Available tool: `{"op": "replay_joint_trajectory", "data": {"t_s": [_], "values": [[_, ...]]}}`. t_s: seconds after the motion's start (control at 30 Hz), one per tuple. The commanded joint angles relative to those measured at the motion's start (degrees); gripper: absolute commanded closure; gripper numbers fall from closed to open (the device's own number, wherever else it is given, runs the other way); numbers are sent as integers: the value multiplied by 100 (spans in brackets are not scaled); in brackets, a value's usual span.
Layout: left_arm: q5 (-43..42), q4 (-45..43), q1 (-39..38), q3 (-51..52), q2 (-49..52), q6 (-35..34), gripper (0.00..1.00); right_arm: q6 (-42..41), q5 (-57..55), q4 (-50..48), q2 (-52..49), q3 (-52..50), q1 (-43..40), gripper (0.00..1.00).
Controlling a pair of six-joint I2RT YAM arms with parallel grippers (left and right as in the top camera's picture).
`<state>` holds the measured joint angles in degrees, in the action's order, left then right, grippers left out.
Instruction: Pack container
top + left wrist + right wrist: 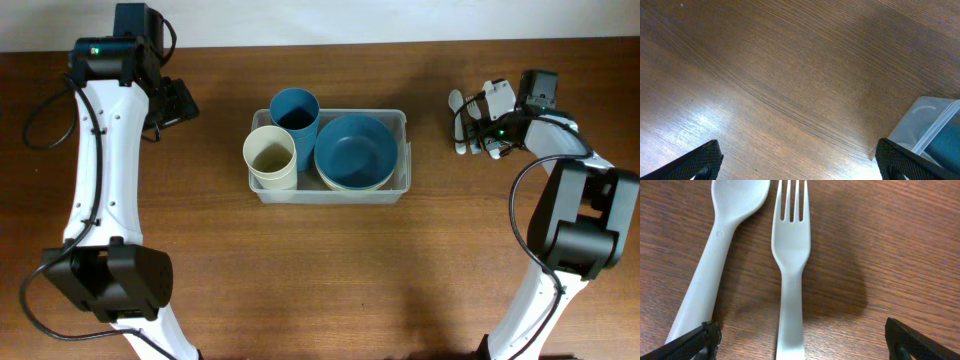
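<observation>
The right gripper (802,347), spread wide, hovers over a white plastic fork (790,245) beside a white plastic spoon (725,225) on the wooden tabletop (900,240) — seemingly lined up to pinch its handle — with the clear rectangular plastic container (330,196) well apart at centre.

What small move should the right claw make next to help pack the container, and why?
Probably lower straight down and close on the fork's handle. The right claw is open and sits over the fork, whose handle lies between its fingers; the spoon lies just beside it. Both are outside the container, which already holds cups and bowls.
</observation>
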<state>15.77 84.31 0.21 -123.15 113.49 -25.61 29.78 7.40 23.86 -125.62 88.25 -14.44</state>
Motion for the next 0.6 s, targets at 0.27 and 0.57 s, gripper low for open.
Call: {"op": "replay_joint_trajectory", "data": {"t_s": [0.27,0.57], "values": [[98,-13,44,22,46,-66,0,-514,-365,129,-142,195,15,1],[98,-11,44,22,46,-66,0,-776,-516,2789,-142,2817,4,1]]}}
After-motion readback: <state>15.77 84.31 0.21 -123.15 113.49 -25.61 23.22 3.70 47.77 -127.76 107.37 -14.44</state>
